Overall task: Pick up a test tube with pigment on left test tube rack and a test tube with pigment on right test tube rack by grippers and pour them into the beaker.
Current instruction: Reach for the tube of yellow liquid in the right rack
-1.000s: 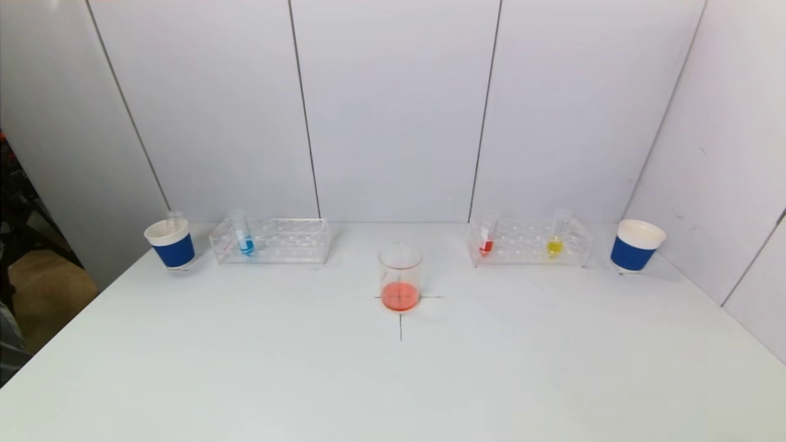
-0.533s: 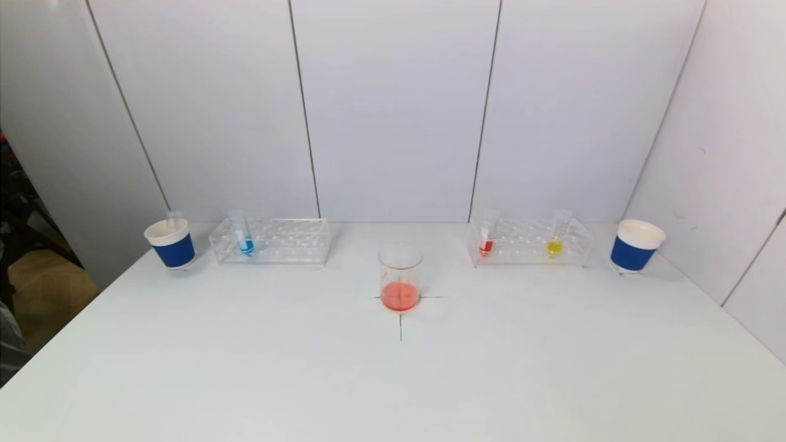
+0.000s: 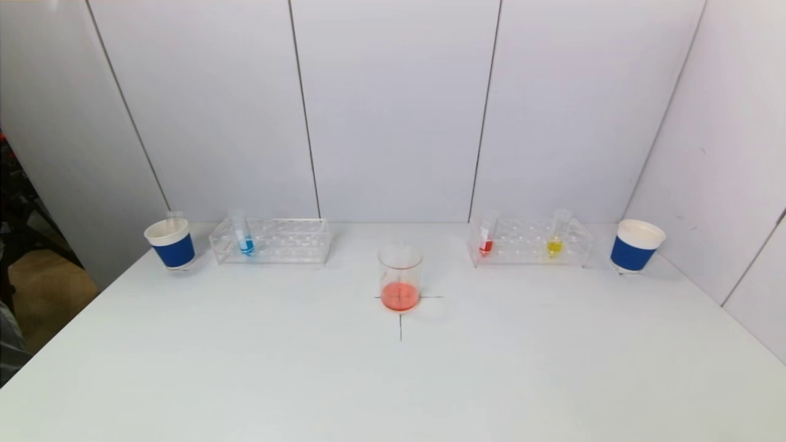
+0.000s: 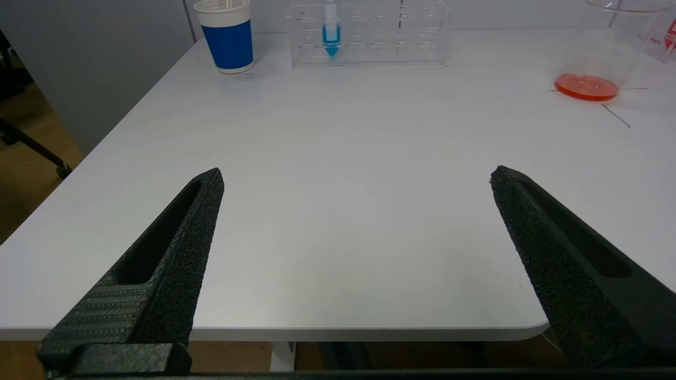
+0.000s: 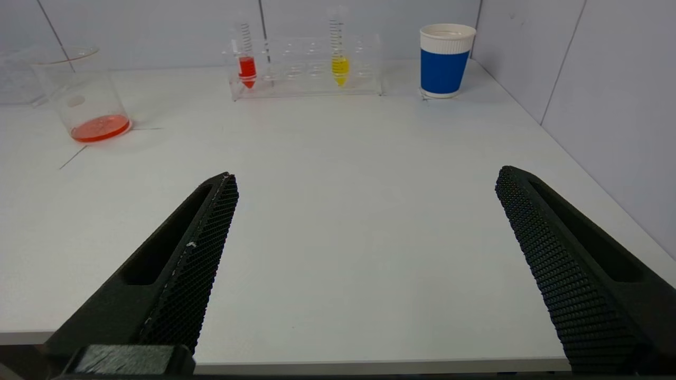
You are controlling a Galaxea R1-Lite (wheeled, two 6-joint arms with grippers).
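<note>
The white table point(image 3: 245, 368) fills the head view, with both arms parked at its near edge, toward 6 o'clock. The left gripper point(image 4: 356, 177) hangs above that edge with its jaws spread wide, holding nothing; the right gripper point(image 5: 367, 179) does the same. At 11 o'clock lies the left test tube rack point(image 3: 288, 240), carrying one blue test tube point(image 3: 242, 236) at its left end. At 1 o'clock lies the right test tube rack point(image 3: 522, 242), carrying a red test tube point(image 3: 486, 238) and a yellow test tube point(image 3: 556, 238). The beaker point(image 3: 400, 276) stands at 12 o'clock, between the racks and nearer, with orange-red liquid in its bottom. A left paper cup point(image 3: 170, 244) stands just outside the left rack, a right paper cup point(image 3: 636, 245) just outside the right one.
</note>
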